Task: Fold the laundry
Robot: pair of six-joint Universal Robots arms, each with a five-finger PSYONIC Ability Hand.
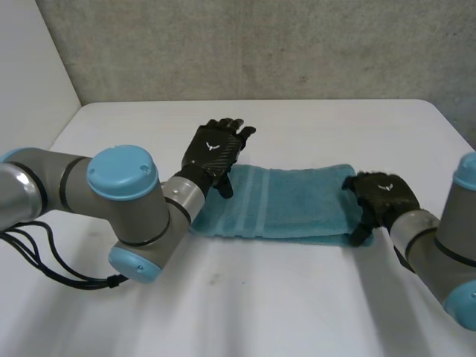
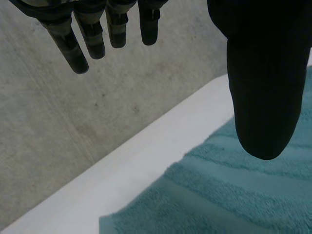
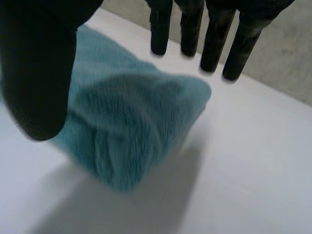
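Nearest me, the left arm bends at its blue-capped elbow and reaches in over the white table. The right arm comes in low from the other side. Just past them a teal towel lies folded into a long band across the middle of the table, with stripes near its left end.

The right hand sits over the towel's right end, palm down. Its fingers are straight and its thumb is held apart on the near side, so it is open and pinches nothing. That end of the cloth looks bunched and a little raised.

The left hand hovers above the far edge of the towel's left end, tilted upward. Its fingers are straight and its thumb hangs clear of the cloth, so it is relaxed and holds nothing.

Beyond are the table's far edge and a grey concrete wall.
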